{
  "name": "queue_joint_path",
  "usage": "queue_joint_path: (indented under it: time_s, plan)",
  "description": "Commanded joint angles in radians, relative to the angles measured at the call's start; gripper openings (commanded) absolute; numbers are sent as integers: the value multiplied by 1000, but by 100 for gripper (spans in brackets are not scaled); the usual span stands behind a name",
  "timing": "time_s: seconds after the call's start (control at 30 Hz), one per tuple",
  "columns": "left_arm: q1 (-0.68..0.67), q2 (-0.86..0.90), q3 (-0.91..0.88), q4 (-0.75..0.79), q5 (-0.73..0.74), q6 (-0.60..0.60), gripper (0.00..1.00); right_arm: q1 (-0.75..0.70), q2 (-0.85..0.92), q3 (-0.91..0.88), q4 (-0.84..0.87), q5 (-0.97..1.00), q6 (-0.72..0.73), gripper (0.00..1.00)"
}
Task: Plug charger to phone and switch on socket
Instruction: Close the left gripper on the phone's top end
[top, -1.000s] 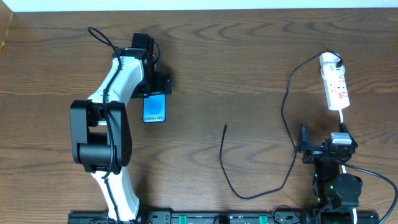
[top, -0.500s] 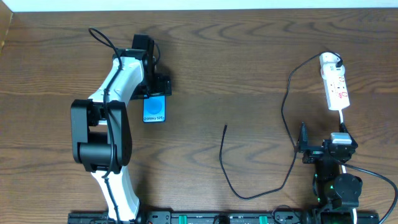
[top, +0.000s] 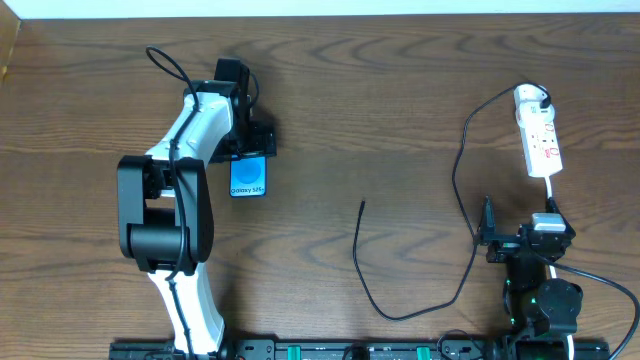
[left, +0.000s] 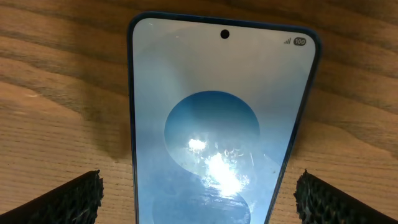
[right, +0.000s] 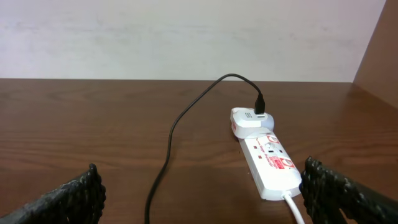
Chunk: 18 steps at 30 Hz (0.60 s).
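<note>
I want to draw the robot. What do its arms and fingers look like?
The left arm has smooth white tubes joined by chunky black blocks, and a thin black cable loops off it. The right arm is mostly black, with a pale block on top. The fingers are black with bumpy pads.

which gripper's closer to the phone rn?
Left. The left gripper is over the phone, jaws open either side of it; the right gripper is far off, facing the socket.
</note>
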Motion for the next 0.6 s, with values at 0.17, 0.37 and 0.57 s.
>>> queue_joint_path:
  time_s: [0.17,0.37,0.57]
  plan:
    - [1,13,-24,-2,-2,-10,99,7,-6,-1,-4,2,-8,99]
    - [1,13,-27,-2,-2,-10,99,7,-6,-1,-4,2,-8,99]
    - [1,13,-43,23,-2,-10,99,7,-6,-1,-4,2,-8,99]
